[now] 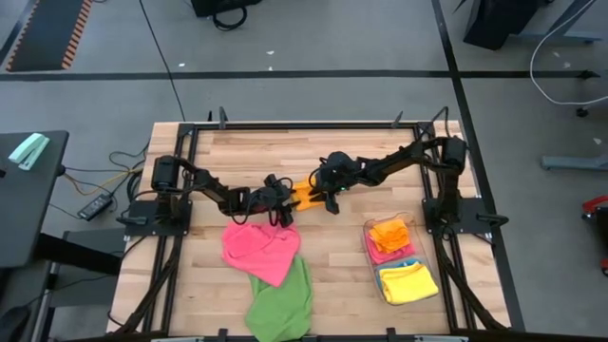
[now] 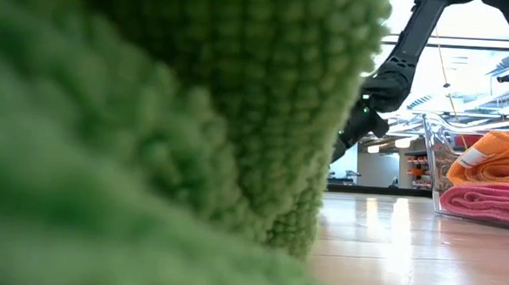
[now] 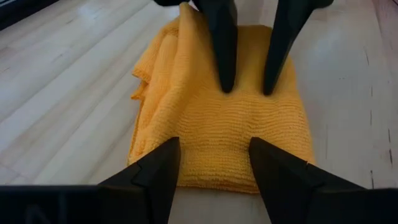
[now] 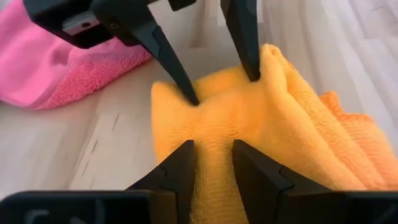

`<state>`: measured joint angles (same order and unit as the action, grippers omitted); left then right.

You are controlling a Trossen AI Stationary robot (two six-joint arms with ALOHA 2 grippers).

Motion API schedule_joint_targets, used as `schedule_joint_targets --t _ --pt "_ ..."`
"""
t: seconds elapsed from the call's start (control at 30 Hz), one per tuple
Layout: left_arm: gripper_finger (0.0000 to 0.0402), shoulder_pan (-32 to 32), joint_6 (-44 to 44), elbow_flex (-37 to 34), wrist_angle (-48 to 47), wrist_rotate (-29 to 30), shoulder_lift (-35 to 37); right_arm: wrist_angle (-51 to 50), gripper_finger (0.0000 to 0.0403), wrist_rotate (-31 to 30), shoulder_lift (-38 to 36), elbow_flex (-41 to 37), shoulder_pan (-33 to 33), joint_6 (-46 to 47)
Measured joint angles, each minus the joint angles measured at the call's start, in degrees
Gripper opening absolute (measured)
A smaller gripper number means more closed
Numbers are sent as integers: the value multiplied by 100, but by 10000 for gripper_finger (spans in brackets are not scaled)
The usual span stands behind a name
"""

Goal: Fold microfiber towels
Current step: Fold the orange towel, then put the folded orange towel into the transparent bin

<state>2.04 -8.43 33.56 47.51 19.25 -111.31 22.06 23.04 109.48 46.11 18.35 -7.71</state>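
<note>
You have the orange towel [image 1: 306, 195] folded small on the wooden table [image 1: 209, 157], just beyond the pink towel [image 1: 258, 249], with both grippers meeting over it from opposite ends. Your left gripper [image 3: 211, 163] stands with its fingers apart, astride the near edge of the fold and pressing nothing. Your right gripper [image 4: 212, 163] has its fingers part open over the orange cloth, pinching nothing. Lift the left one clear without snagging the pile, and keep the right one low and steady so the layers stay stacked. The green towel [image 1: 282, 302] waits unfolded nearer the front edge.
</note>
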Motion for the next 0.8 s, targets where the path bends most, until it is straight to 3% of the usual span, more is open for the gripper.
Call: schedule_joint_targets --t 0.33,0.47,0.8 --pt "195 0 2 -2 -48 -109 0 -289 120 -82 -352 195 -1 128" --pt "193 0 7 -3 -51 -126 0 -259 126 -476 -604 216 16 9" --pt "186 0 3 -7 -55 -172 0 -398 244 -709 -471 409 414 467"
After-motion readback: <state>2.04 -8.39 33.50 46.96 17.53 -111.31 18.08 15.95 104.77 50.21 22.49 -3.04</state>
